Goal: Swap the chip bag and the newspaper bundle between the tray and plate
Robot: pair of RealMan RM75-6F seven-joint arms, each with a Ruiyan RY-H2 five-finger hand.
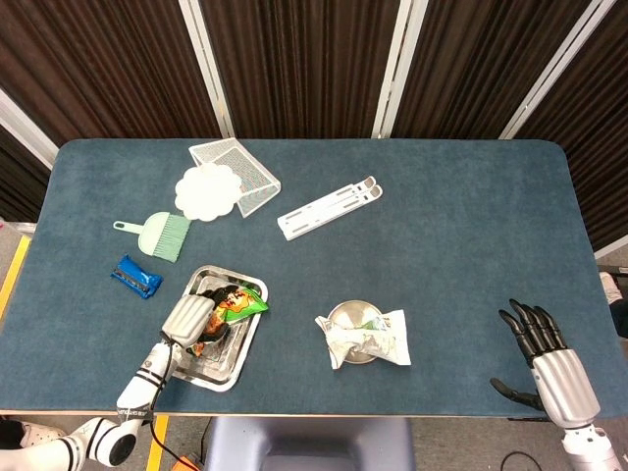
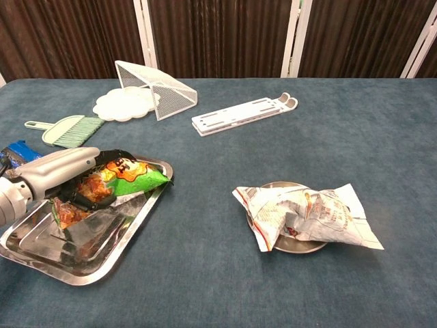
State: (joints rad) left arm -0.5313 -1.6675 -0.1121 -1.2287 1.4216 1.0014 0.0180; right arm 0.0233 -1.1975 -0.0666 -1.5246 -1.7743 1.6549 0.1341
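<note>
An orange and green chip bag (image 1: 235,302) (image 2: 128,179) lies at the far end of a steel tray (image 1: 222,366) (image 2: 82,270) at the front left. My left hand (image 1: 187,319) (image 2: 57,171) lies over the bag with its fingers curled around the orange end, gripping it. A crumpled newspaper bundle (image 1: 371,337) (image 2: 311,215) rests on a small metal plate (image 1: 349,315) (image 2: 278,184) near the front centre. Far off at the front right corner, my right hand (image 1: 545,353) is spread open and holds nothing; the chest view does not show it.
A blue packet (image 1: 135,276) (image 2: 15,152) and a green hand brush (image 1: 162,235) (image 2: 67,130) lie left of the tray. At the back left are a white scalloped dish (image 1: 206,190) and a wire mesh basket (image 1: 245,169). A white folding stand (image 1: 329,207) (image 2: 244,113) lies behind the plate.
</note>
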